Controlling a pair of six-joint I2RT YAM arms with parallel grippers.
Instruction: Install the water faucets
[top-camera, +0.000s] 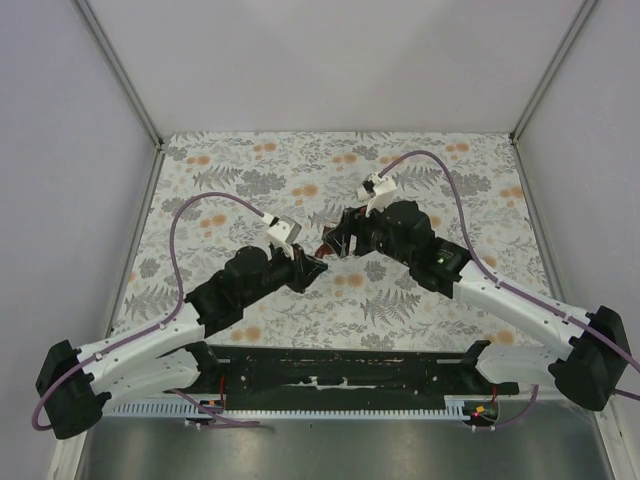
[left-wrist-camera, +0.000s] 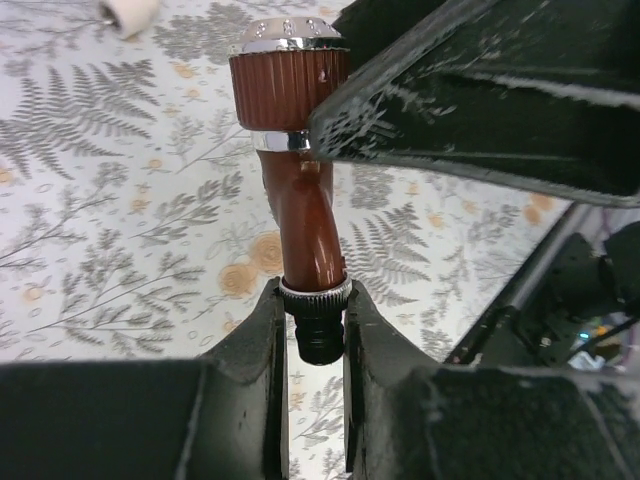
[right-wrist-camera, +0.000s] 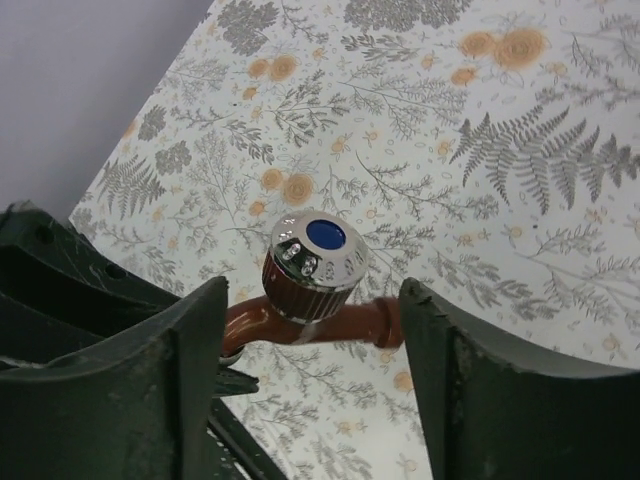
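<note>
Over the middle of the desk (top-camera: 470, 190), off its surface, the tap (left-wrist-camera: 305, 215) runs lengthwise straight out from the left claw (left-wrist-camera: 315, 325), clenched on its ringed black end, knob end between the spread, released jaws of the right claw (right-wrist-camera: 312, 295).

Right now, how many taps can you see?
1. The red-brown tap is over the middle of the table, its end pinched by the left gripper. Others could be hidden.
</note>
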